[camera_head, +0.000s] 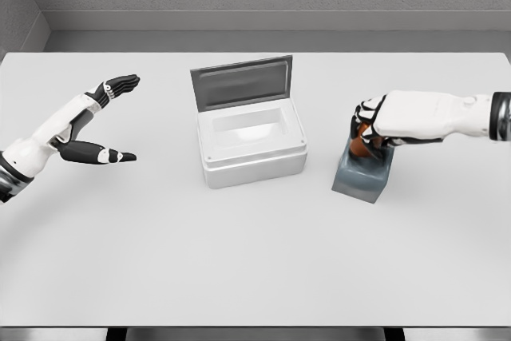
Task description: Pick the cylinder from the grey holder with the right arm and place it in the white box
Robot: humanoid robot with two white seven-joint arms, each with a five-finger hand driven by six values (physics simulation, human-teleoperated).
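Note:
An orange-brown cylinder (363,148) stands in the grey holder (363,176) right of the table's middle, mostly hidden by my hand. My right hand (370,128) reaches in from the right and its fingers are curled around the cylinder's top. The white box (252,143) sits at the centre with its grey lid (241,83) standing up at the back; the inside looks empty. My left hand (112,121) hovers over the table's left side, fingers spread, holding nothing.
The white table (239,261) ends against a grey wall at the back. The holder stands a short way right of the box's right wall.

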